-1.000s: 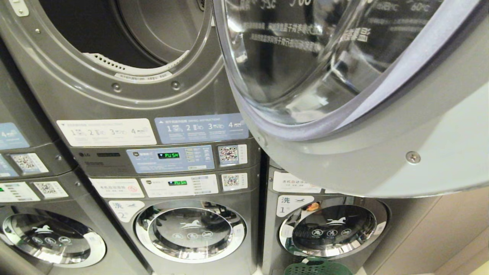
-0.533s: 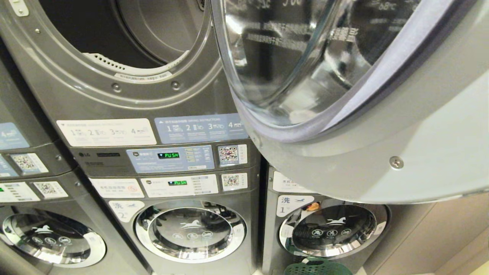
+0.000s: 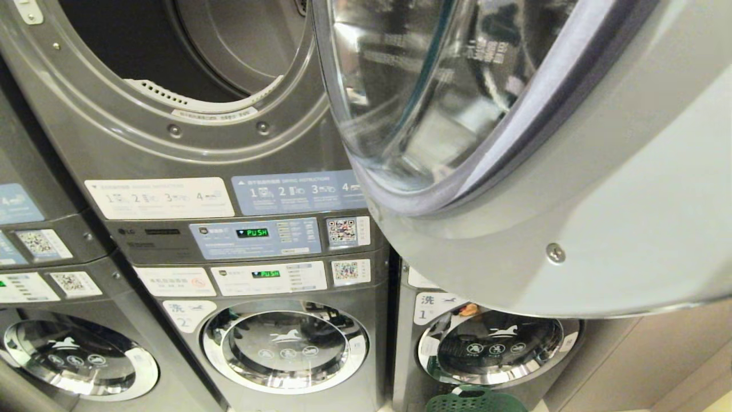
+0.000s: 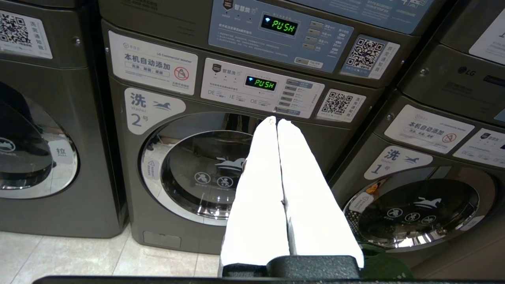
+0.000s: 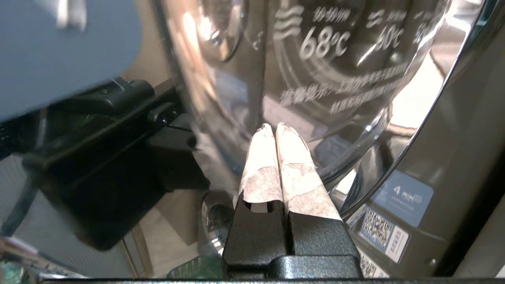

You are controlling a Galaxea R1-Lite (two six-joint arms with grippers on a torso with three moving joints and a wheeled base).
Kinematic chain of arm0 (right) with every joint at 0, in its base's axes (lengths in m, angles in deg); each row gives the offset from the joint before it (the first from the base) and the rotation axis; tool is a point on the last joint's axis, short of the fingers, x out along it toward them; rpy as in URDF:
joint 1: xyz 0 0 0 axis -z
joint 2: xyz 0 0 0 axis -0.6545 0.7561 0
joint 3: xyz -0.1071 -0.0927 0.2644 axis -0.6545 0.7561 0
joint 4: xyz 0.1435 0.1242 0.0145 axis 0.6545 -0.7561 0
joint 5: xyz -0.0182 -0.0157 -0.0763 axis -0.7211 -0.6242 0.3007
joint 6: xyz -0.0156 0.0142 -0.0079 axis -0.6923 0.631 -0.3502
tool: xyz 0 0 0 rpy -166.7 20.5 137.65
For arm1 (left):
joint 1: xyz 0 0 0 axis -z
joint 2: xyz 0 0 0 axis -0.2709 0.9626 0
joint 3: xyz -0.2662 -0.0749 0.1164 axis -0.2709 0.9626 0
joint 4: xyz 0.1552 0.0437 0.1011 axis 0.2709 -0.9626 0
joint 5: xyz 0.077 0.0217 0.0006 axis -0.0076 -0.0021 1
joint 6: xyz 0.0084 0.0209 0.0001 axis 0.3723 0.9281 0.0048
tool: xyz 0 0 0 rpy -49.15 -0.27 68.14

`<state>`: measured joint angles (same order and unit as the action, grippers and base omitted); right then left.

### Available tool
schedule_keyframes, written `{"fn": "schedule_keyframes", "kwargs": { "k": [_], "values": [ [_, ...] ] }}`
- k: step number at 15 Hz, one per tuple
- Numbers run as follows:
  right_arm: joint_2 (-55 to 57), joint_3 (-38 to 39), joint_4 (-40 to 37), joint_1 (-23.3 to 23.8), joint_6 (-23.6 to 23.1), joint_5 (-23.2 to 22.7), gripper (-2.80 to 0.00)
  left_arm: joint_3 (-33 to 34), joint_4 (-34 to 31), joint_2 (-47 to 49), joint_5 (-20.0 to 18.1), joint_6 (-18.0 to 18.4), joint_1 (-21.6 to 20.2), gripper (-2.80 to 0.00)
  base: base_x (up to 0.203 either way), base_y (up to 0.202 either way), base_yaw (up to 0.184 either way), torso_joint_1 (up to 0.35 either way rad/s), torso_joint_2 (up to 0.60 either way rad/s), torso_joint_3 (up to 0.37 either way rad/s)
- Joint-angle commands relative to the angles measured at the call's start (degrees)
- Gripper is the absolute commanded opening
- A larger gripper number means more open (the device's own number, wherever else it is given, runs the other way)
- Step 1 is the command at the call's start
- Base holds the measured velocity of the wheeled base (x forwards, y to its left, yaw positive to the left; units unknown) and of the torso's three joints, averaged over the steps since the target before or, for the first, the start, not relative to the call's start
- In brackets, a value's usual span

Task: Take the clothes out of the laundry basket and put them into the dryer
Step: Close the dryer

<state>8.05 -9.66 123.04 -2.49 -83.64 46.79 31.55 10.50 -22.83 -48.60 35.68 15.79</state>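
A: Where's the dryer (image 3: 171, 86)?
B: Head view, 11 o'clock. Drum mouth wide open, dark inside, no clothes that I can see.

A: And the door (image 3: 514, 189)?
B: Swung out, fills 1 to 3 o'clock of the head view. Glass bowl faces the drum; grey rim w/ a screw toward 4 o'clock.

A: Basket (image 3: 474, 400)?
B: Green one, only its rim shows at 6 o'clock, on the floor in front of washer 1 (image 3: 492, 349). Can't see what's in it.

A: R gripper (image 5: 273, 127)?
B: Not in the head view. Wrist view: jaws pressed together, nothing between them, tips right up by the door glass w/ the temp markings. Can't tell if they touch it.

A: L gripper (image 4: 276, 119)?
B: Parked low, jaws pressed together too, empty. Points at washer 2 (image 4: 205, 169), tips just under its panel (image 4: 262, 85) reading PUSH.

A: Anything else?
B: A second PUSH display (image 3: 252, 233) on the dryer's panel, QR sticker (image 3: 342, 231) at 3 o'clock of it. Another washer (image 3: 74, 355) at 8 o'clock in the head view.
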Motion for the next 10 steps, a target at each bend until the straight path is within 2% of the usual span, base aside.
{"fn": "schedule_keyframes", "kwargs": {
  "k": [1,3,10],
  "values": [
    [1.1,-1.0,0.2,-0.2,0.0,-0.1,-2.80,1.8,0.1,0.0,0.0,-0.1,0.0,-2.80,0.000,0.000,0.000,0.000,0.00,0.000],
    [2.9,-3.0,0.2,-0.4,0.0,-0.2,-2.80,1.8,0.1,0.1,0.0,-0.1,0.0,-2.80,0.000,0.000,0.000,0.000,0.00,0.000],
    [8.5,-7.9,0.3,-7.7,-1.2,2.6,-2.80,1.8,0.1,0.0,0.0,-0.1,-0.1,-2.80,0.000,0.000,0.000,0.000,0.00,0.000]
  ]
}}
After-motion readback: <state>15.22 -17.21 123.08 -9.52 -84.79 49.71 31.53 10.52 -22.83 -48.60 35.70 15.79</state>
